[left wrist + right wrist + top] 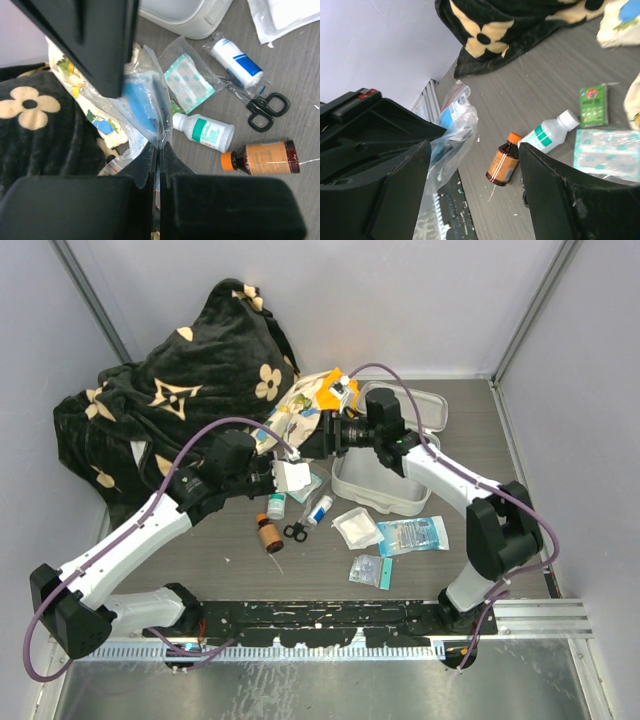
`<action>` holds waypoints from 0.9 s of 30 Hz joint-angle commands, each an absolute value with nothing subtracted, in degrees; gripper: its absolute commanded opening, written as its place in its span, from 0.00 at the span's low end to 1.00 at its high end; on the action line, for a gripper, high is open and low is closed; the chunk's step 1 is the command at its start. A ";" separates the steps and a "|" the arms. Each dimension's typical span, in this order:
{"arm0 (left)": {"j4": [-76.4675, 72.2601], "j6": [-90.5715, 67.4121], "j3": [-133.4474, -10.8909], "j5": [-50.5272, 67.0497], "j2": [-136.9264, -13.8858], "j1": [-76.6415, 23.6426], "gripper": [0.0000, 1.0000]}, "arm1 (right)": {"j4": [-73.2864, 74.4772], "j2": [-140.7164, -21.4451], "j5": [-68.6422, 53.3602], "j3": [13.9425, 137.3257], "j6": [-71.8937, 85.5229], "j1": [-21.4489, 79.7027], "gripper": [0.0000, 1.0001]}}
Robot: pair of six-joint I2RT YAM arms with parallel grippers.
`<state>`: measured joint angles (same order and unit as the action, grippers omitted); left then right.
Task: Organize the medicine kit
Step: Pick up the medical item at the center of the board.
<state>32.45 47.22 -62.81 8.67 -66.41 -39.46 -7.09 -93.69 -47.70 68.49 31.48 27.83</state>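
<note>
A black floral blanket [170,400] fills the upper left. The open white medicine kit [385,505] sits centre right. Just left of it, the left gripper [159,150] is pinched tight on the edge of a clear plastic bag [142,100]. The right gripper [475,150] is spread wide nearby. The thin bag could slip from that edge pinch, or the two grippers could collide.

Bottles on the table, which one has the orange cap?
The brown bottle, lying on its side near the scissors. The white bottle with the green label has a white cap.
</note>
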 commanded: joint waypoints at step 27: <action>24.40 47.11 -57.09 2.76 -63.27 -39.52 0.63 | -12.00 -95.05 -47.15 70.76 36.15 23.57 0.01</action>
